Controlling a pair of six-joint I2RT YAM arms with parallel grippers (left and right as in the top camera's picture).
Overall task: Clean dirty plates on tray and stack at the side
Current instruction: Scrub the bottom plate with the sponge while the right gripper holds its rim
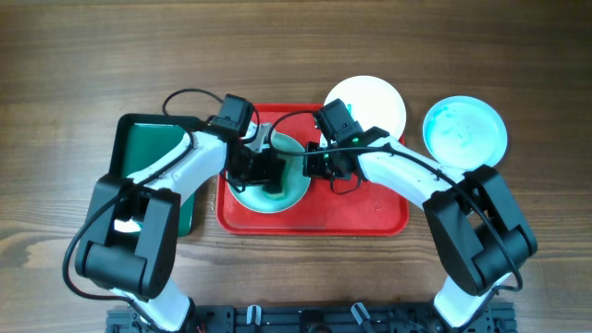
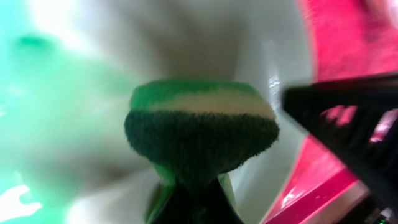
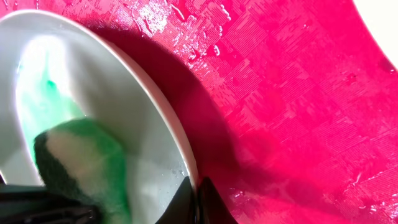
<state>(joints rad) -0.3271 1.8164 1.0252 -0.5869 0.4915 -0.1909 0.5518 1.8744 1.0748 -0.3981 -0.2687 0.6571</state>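
A white plate with teal smears (image 1: pixel 292 190) lies on the red tray (image 1: pixel 370 217). My left gripper (image 1: pixel 270 180) is shut on a green sponge (image 2: pixel 202 127) and presses it onto the plate's inside (image 2: pixel 68 124). My right gripper (image 1: pixel 314 165) is shut on that plate's right rim (image 3: pixel 180 149); the sponge shows in the right wrist view (image 3: pixel 87 162). A clean white plate (image 1: pixel 370 100) lies partly over the tray's far right corner. A third plate with teal smears (image 1: pixel 465 129) lies on the table to the right.
A dark green tray with a black rim (image 1: pixel 153 148) lies left of the red tray, partly under my left arm. The red tray's floor (image 3: pixel 298 93) is wet, with droplets. Wooden tabletop (image 1: pixel 74 74) surrounds everything.
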